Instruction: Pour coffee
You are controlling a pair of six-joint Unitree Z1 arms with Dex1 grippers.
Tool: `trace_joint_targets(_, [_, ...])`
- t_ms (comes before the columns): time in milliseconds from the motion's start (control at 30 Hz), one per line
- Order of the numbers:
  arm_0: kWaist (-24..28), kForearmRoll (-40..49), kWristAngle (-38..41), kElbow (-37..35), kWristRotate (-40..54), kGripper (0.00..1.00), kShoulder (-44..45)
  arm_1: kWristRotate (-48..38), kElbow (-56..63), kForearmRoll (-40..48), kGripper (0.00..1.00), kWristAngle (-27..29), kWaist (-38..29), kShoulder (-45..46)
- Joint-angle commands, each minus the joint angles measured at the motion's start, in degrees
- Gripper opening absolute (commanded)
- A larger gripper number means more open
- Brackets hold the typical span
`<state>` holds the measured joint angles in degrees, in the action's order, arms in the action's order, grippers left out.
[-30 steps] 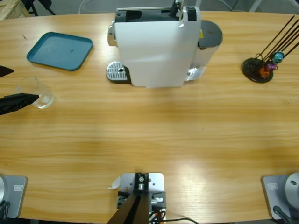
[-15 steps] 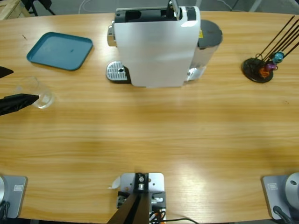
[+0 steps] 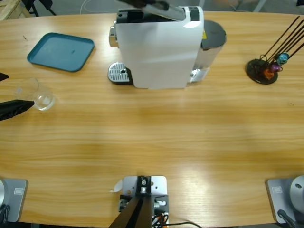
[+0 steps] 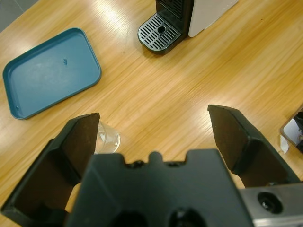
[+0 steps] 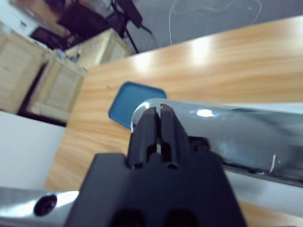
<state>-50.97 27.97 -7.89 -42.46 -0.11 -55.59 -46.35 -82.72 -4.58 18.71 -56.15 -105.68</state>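
A clear glass tumbler (image 3: pixel 37 95) stands near the table's left edge. My left gripper (image 3: pixel 18 89) is open around its left side without touching it. In the left wrist view the tumbler (image 4: pixel 107 140) sits just inside the left jaw of that gripper (image 4: pixel 154 116). No coffee shows in the glass. The white coffee machine (image 3: pixel 159 47) stands at the back middle, with its silver lever (image 3: pixel 164 10) partway down. My right gripper (image 5: pixel 158 109) is shut, its tips pressed against that lever (image 5: pixel 227 127).
A teal tray (image 3: pixel 61 51) lies at the back left. The machine's metal drip grate (image 3: pixel 118 73) faces left, toward the tumbler. A black capsule stand (image 3: pixel 263 69) with a few coloured capsules sits at the far right.
The machine's lever swung from upright to partway down. My left gripper drew back slightly to the left of the tumbler.
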Motion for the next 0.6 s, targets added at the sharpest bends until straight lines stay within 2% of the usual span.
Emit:
trace_joint_targets(33, [0.53, 1.12, 0.42, 1.31, -0.69, 1.000, 0.75, 2.05, -0.98, -9.40, 0.000, -1.74, -1.85, -10.37])
trace_joint_targets(300, [0.53, 1.12, 0.42, 1.62, -0.86, 1.000, 0.78, 3.46, -5.80, -17.80, 0.000, -1.92, -1.85, -15.22])
trace_joint_targets(600, [0.53, 1.12, 0.40, 1.68, -0.86, 1.000, 0.57, 3.46, -5.26, -20.40, 0.000, -2.61, -1.85, -17.53])
